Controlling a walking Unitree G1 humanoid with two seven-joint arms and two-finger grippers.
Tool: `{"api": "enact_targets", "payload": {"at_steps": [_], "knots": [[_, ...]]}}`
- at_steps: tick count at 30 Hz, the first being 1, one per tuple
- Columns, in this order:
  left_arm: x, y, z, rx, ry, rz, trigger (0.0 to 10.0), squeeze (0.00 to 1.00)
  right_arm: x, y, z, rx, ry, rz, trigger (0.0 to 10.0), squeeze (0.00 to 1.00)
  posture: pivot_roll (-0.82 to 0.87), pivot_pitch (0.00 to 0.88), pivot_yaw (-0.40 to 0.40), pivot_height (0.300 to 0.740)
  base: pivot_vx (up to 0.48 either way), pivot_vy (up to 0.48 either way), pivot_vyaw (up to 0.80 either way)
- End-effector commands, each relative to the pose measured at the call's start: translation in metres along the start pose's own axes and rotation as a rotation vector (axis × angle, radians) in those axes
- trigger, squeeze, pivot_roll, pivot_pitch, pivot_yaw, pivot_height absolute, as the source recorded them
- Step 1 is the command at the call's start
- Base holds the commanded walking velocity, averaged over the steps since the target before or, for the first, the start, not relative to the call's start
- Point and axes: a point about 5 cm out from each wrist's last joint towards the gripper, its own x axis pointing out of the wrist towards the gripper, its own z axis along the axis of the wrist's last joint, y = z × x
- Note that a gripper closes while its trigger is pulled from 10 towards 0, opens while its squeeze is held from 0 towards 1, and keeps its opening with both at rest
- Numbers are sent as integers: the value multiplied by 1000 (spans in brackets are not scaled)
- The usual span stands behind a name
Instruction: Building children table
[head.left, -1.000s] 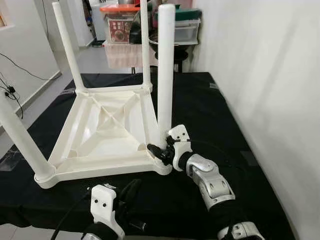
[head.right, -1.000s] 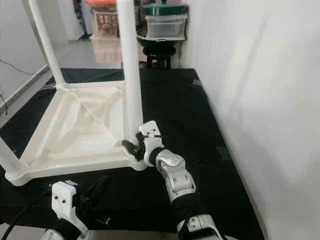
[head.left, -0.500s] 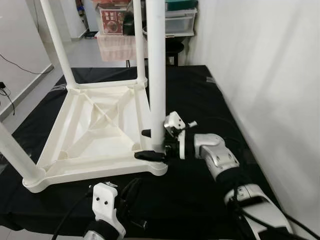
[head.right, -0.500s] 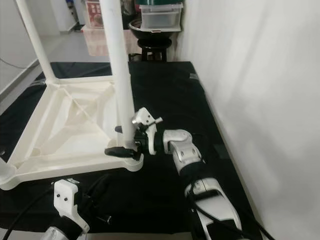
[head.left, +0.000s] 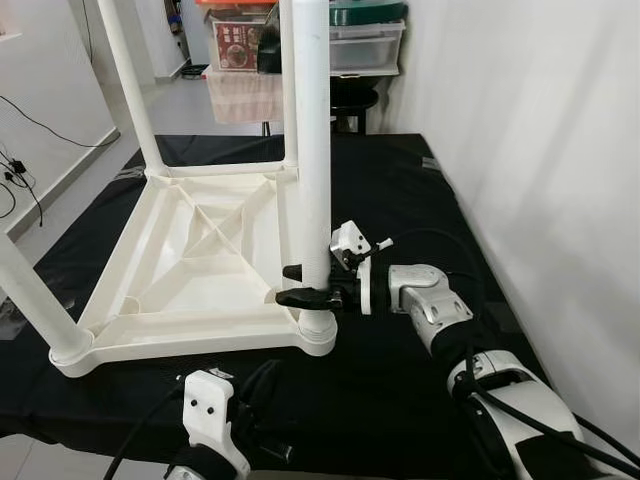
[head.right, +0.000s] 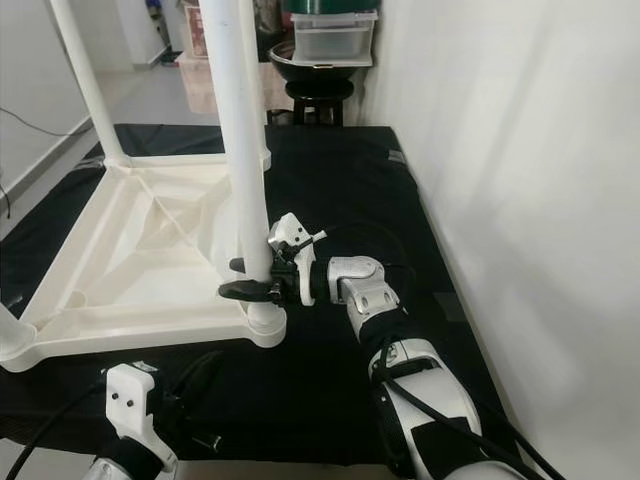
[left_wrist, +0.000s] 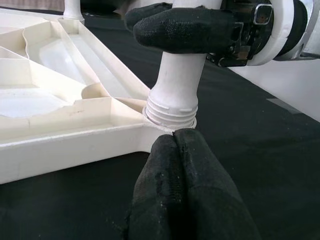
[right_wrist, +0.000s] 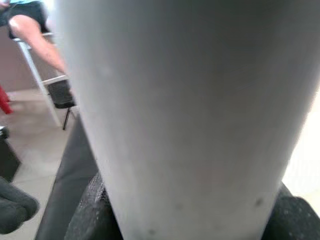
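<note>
A white plastic children's table (head.left: 200, 270) lies upside down on a black cloth, its legs pointing up. My right gripper (head.left: 305, 285) reaches in from the right and is shut on the near right leg (head.left: 312, 150), just above its base. That leg stands upright in the corner's threaded socket (left_wrist: 170, 112). In the right wrist view the leg (right_wrist: 185, 115) presses close against the camera. My left gripper (left_wrist: 175, 142) is shut on nothing and is held low over the cloth, pointing at the same corner from the front.
A white wall (head.left: 530, 130) runs close along the right side of the cloth (head.left: 400, 400). Plastic storage boxes (head.left: 240, 45) and a dark stool (head.left: 352, 100) stand behind the table. A cable (head.left: 20, 170) lies on the floor at the left.
My right forearm has swung round to the right of the leg and now lies level, with the fingers still around the leg. The left gripper has stayed put. The camera shifted.
</note>
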Motion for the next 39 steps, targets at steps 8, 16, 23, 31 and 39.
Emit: {"api": "enact_targets", "payload": {"at_steps": [8, 16, 23, 31, 39], "knots": [[-6, 4, 2, 9, 10, 0, 10000, 0, 10, 35, -44, 149, 48, -751, 0, 0, -14, 0, 7, 740, 0, 0, 0], [-3, 5, 4, 20, 3, 19, 10000, 0, 17, 20, -37, 93, 71, -702, 4745, 0, 8, 0, -7, 740, 0, 0, 0], [-1, 5, 5, 19, -2, 22, 10000, 0, 20, 14, -17, -11, 42, -542, 10000, 1000, 16, 0, -2, 740, 0, 0, 0], [1, 4, 6, 17, -8, 20, 10000, 0, 14, 2, 13, -67, -23, -214, 10000, 0, 26, 0, -9, 740, 0, 0, 0], [2, 5, 7, 22, -10, 24, 10000, 0, 22, 3, 13, -36, 30, 1, 10000, 0, 51, 0, -10, 740, 0, 0, 0]]}}
